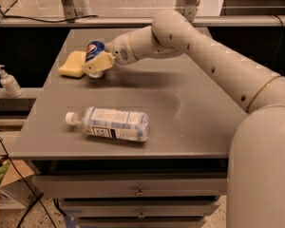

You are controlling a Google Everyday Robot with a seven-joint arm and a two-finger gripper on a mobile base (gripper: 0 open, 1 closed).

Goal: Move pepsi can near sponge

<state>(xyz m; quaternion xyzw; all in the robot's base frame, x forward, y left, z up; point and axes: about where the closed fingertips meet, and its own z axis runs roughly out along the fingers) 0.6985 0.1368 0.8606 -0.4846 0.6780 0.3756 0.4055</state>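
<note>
The dark-blue pepsi can point(94, 50) with its round logo is in my gripper point(98, 63), which is opening around it at the far left of the grey table. The can is tilted and sits low, at or just above the tabletop. The pale yellow sponge point(72, 64) lies right beside the can, on its left, partly hidden by the can and the beige fingers point(99, 65). My white arm reaches in from the right.
A clear plastic bottle point(111, 123) with a white label lies on its side near the table's front left. The grey table point(190, 118) has drawers below. A white pump bottle point(8, 81) stands on a shelf to the left.
</note>
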